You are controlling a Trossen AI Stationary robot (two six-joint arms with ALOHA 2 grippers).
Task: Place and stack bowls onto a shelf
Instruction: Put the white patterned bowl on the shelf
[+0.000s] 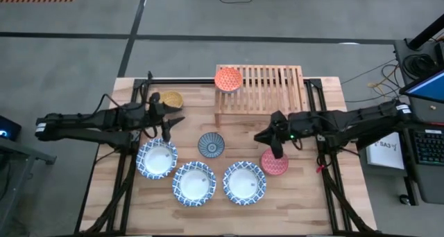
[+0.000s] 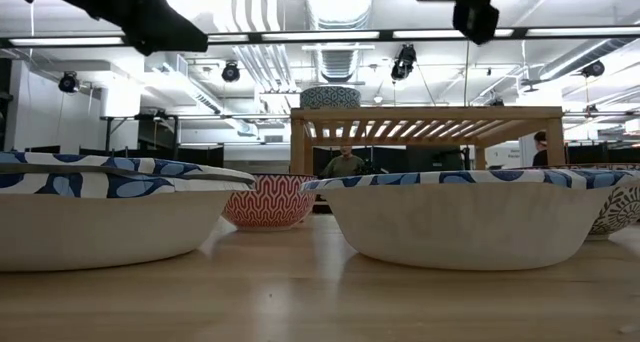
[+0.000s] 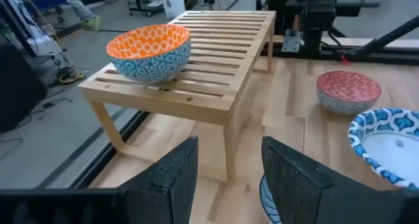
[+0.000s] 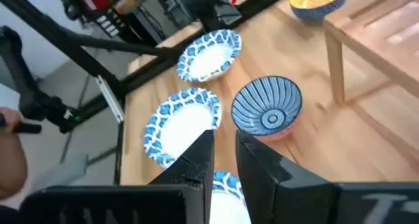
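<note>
An orange bowl (image 1: 227, 78) already sat on the shelf (image 1: 267, 90), at its left end. Six bowls waited on the table (image 1: 326, 195). The left hand (image 1: 168, 128) hung empty, fingers parted, above the table. The right hand (image 1: 276, 151), narrowly parted, hovered beside the red bowl (image 1: 275, 163), seemingly its next target.

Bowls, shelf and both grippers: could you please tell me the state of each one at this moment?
orange bowl: upright on the shelf, left end
shelf: holds only that bowl
yellow bowl: on the table
dark blue bowl: on the table, unstacked
red bowl: on the table
three large bowls: side by side, unstacked
left gripper: open, empty
right gripper: nearly closed, empty
</note>
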